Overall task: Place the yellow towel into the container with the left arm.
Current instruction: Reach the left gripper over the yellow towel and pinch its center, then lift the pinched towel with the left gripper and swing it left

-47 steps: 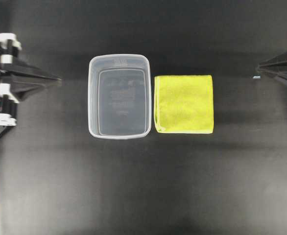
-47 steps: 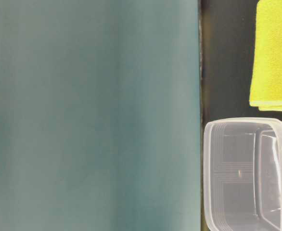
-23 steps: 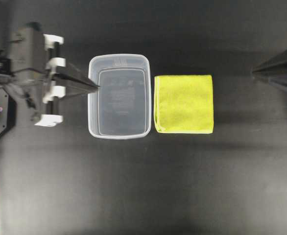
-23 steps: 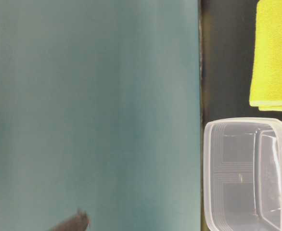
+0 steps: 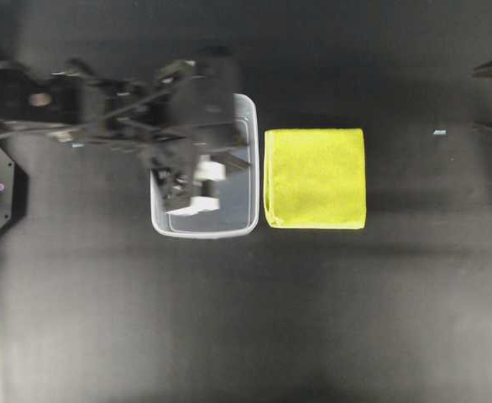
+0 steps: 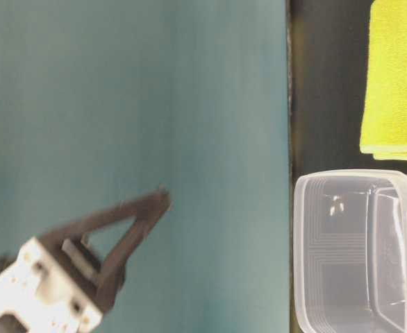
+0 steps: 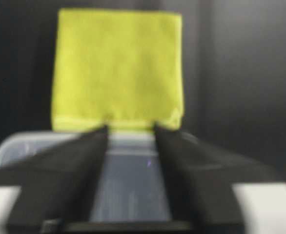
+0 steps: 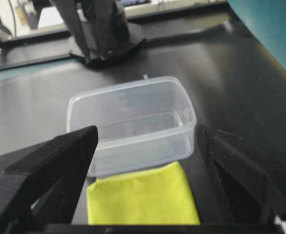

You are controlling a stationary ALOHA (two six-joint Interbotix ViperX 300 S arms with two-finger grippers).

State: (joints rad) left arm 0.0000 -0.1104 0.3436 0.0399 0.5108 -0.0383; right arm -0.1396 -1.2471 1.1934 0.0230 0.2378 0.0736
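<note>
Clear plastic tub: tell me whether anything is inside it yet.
Empty. The clear rectangular plastic tub shows only its bare floor in the right wrist view, and the folded yellow microfibre towel lies flat on the black table beside it.

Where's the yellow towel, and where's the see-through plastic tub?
Bright yellow folded microfibre towel [image 5: 315, 177]: overhead view, middle of its top face.
Clear rectangular plastic tub [image 5: 204, 232]: overhead view, near rim, the part the arm leaves uncovered.

Robotics lab bench.
A matte black tabletop [image 5: 246, 319] with a teal panel [image 6: 134, 104] alongside; the right wrist view shows an arm's base [image 8: 106, 34] bolted at 12 o'clock, with cluttered equipment behind.
</note>
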